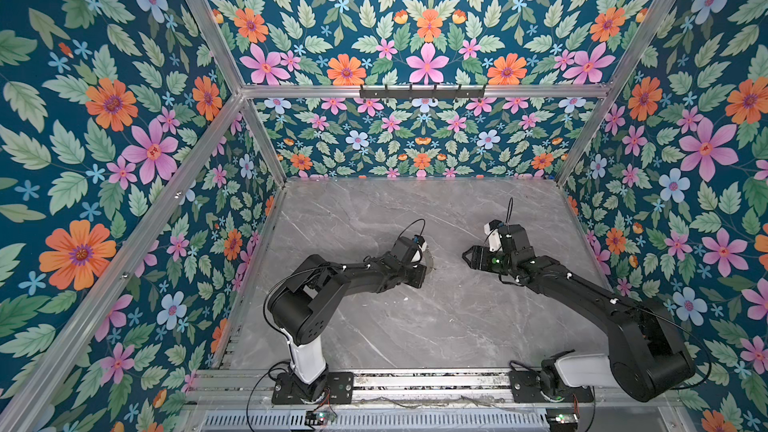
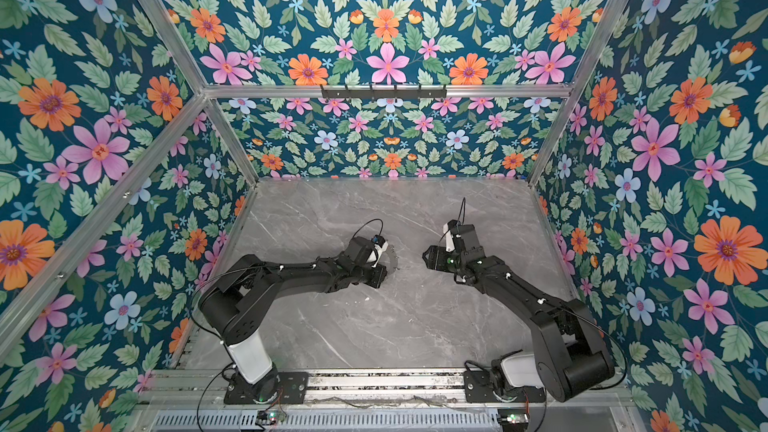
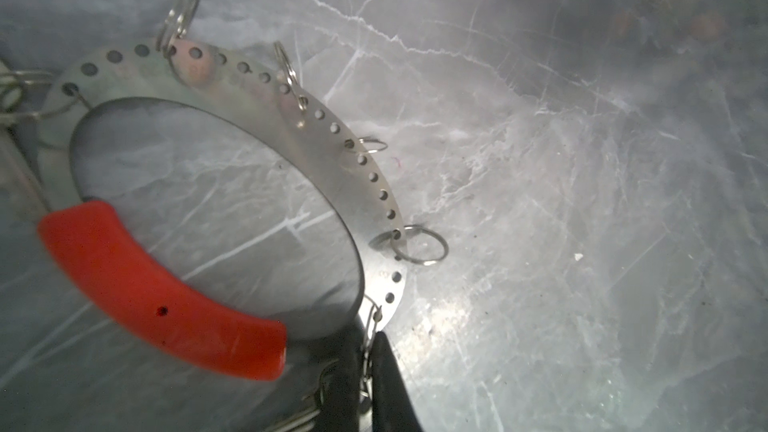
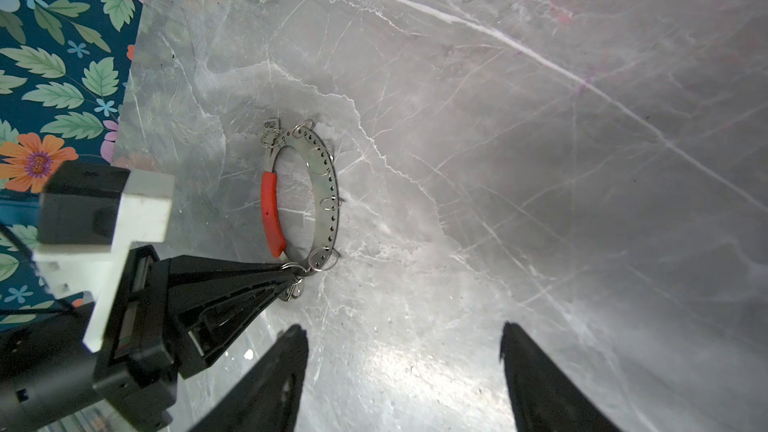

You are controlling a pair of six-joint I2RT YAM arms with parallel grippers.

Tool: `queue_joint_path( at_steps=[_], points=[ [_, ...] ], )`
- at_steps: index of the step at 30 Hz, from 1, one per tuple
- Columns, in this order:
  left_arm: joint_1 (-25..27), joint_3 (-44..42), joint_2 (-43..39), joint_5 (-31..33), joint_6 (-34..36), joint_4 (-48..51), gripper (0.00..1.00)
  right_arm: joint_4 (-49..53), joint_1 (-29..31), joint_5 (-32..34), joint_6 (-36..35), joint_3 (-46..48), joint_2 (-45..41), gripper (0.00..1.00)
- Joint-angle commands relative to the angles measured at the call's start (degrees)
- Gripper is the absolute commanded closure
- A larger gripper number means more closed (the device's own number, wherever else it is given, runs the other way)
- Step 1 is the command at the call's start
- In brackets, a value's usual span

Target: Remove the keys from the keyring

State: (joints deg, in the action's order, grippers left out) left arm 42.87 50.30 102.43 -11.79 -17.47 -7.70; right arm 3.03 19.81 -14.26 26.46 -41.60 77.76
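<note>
While the left gripper [image 4: 291,278] pinches the keyring [image 4: 328,184] at its small split rings [image 4: 293,284], hold steady. The right gripper [image 4: 403,351], spread wide and empty, should approach slowly.

My left gripper [image 4: 291,274] sits pinched on the near end of the flat perforated steel keyring hoop with the red plastic sleeve [image 4: 328,184], so that end is blocked to me. The hoop's far arc and outer edge lie clear on the grey marble tabletop [image 4: 540,160], with only small wire split rings [image 3: 419,245] sticking out along the rim. My right gripper [image 4: 403,367] stands spread above bare marble, an unobstructed lane ahead to the hoop. The floral wall panels [image 1: 124,160] hem both sides.
</note>
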Motion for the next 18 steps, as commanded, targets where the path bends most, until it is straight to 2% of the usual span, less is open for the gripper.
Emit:
queue_joint_path(
  at_steps=[1, 4, 10, 16, 18],
  points=[
    [0.2, -0.1, 0.0, 1.4, 1.0, -0.5, 0.93, 0.0, 0.0, 0.5, -0.4, -0.1, -0.6, 0.26],
    [0.2, -0.5, -0.5, 1.7, 1.2, -1.1, 1.0, 0.0, 0.1, 0.2, -0.1, -0.1, -0.8, 0.26],
    [0.2, -3.0, -4.8, 0.5, 1.5, -4.4, 1.0, -1.4, 0.1, -0.3, 0.9, 0.8, -2.1, 0.25],
    [0.5, -4.8, -11.8, -1.5, 2.6, -4.5, 1.0, -12.8, 0.1, -2.9, 2.4, 6.5, -6.1, 0.25],
    [0.4, -5.2, -13.8, -2.5, 2.7, -4.1, 1.0, -13.1, 0.1, -5.1, 1.3, 6.6, -7.4, 0.25]
  ],
)
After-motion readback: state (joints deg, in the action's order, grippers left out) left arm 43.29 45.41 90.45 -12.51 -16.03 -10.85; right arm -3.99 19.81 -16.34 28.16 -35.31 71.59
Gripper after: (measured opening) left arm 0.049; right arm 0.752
